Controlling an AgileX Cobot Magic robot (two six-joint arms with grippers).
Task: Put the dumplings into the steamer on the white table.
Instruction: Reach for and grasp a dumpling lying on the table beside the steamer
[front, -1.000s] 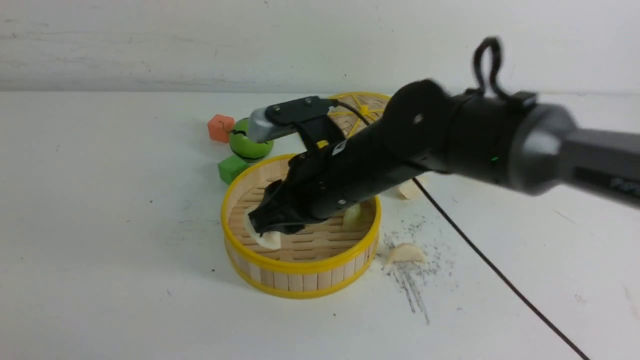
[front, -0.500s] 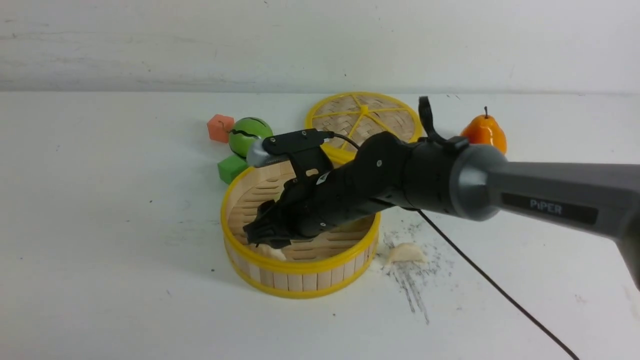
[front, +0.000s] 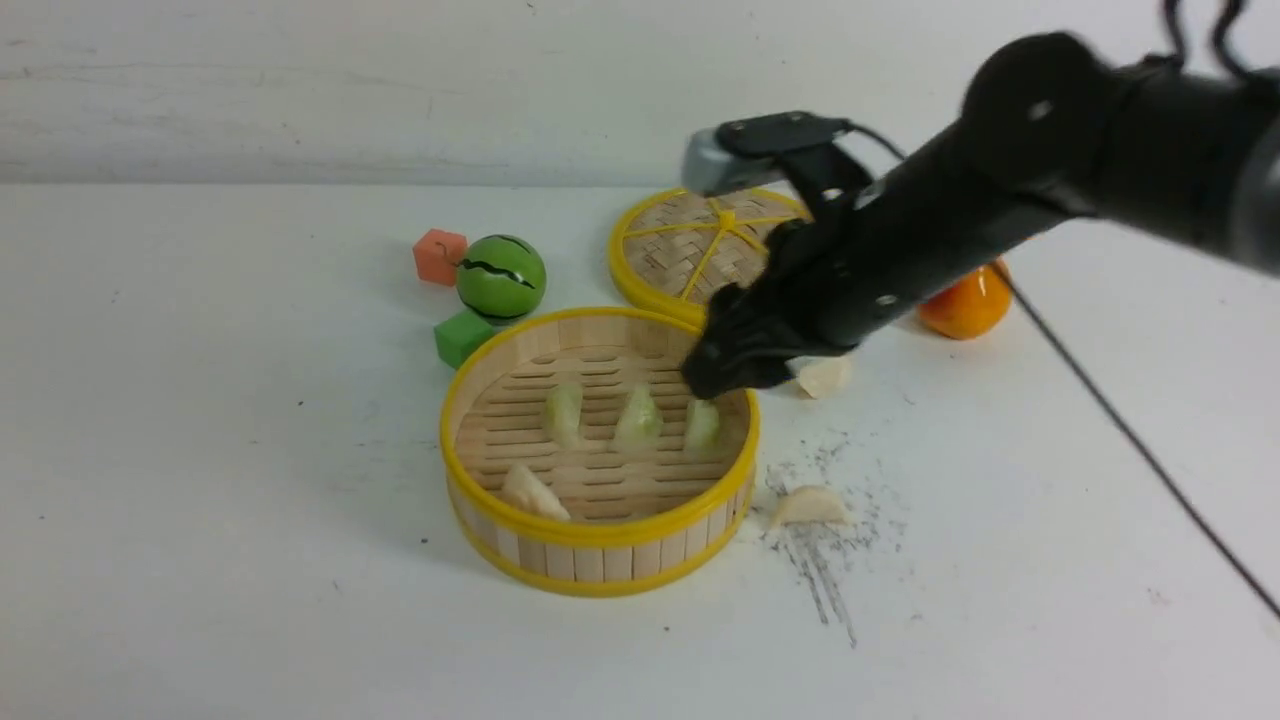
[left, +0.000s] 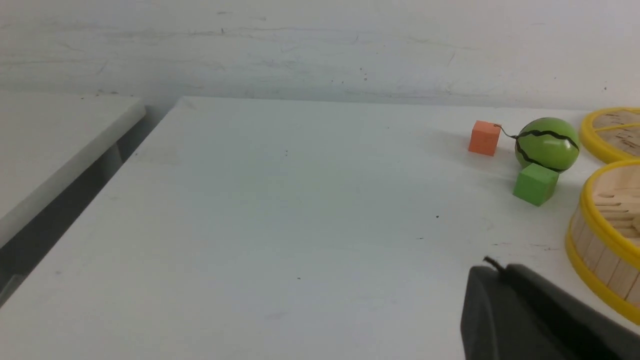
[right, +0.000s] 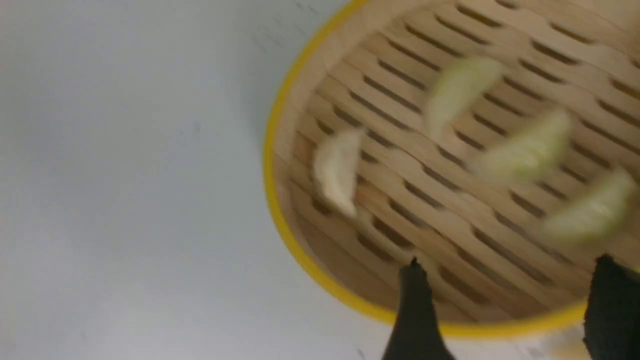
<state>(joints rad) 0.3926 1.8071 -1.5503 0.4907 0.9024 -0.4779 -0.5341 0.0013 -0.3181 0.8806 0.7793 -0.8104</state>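
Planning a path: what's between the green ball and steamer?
A green cube, by the ball, just off the steamer; front and left wrist views.

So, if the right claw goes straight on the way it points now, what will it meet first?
Probably the slatted floor of the steamer, close to the rightmost green dumpling; the right claw points down into it. Depth is unclear.

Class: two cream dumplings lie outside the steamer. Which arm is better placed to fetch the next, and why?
Right. The right gripper hangs open over the steamer's rim, beside one cream dumpling, near the second cream dumpling. The left gripper is shut, on the steamer's other side.
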